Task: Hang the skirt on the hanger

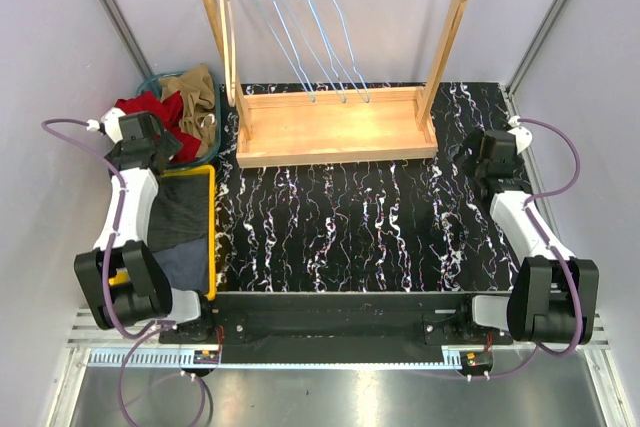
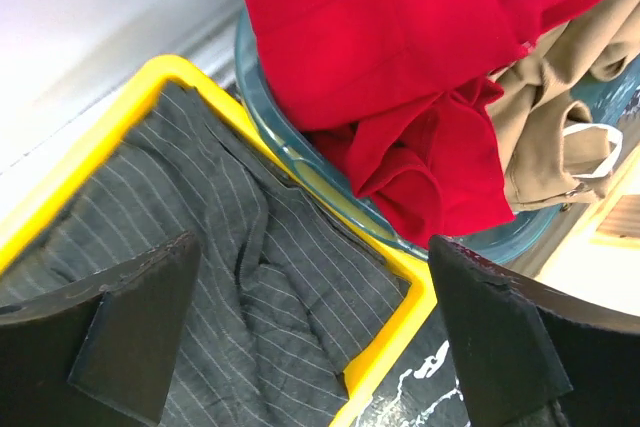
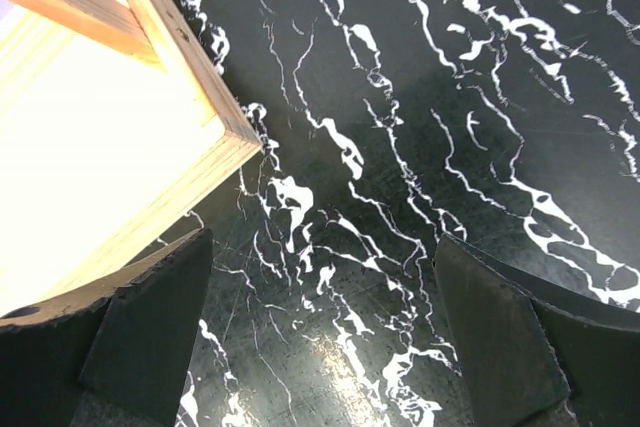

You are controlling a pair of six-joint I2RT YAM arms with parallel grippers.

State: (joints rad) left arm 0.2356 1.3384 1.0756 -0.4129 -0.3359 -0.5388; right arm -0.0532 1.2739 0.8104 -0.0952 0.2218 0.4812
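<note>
- The left hand (image 2: 312, 267) has its jaws wide apart and grips nothing; it hangs over the far corner of a yellow bin (image 1: 211, 232) at the left edge of the tabletop (image 1: 350, 227)
- In that bin lies a dark grey pinstriped garment (image 2: 250, 277), crumpled, with thin pale stripes and a folded seam running through its middle
- The right hand (image 3: 322, 247) also has its jaws wide apart and empty, above the bare black, white-veined tabletop, just beside the near right corner of a wooden rack (image 3: 120, 147)
- Just beyond the yellow bin, touching its far rim, sits a round teal basket (image 2: 290, 162) heaped with a bright red garment (image 2: 400, 77) and a tan garment (image 2: 560, 107); the red one spills over the basket's near rim
- Which of these three garments is the skirt cannot be told; none of them is on the rack
- Only the left wrist view shows the pinstripes and a small white tab on the tan garment; any print on it is too small to read
- Only the top view shows the whole rack: a pale wooden tray base on the far half of the tabletop, two uprights and a top rail
- From that rail hang light blue wire hangers (image 1: 310, 27), bare, well apart from both hands and from all the garments
- No brand or writing can be read in any view
</note>
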